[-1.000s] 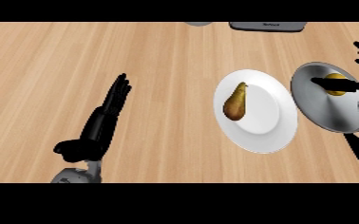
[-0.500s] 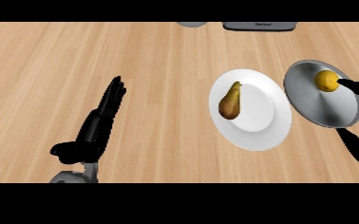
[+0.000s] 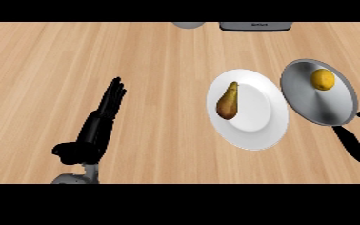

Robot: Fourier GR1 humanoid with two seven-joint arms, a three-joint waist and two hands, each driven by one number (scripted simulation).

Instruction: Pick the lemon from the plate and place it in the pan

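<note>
So the lemon is sitting in the pan, up near its far rim, with nothing touching it. The pan is grey, with a black handle running toward the lower right. Just left of it, rims almost touching, is the white plate, which has a brownish pear lying on its left half. Way over on the left, the left hand rests with fingers straight, holding nothing. Right hand is barely visible at the right edge.
</note>
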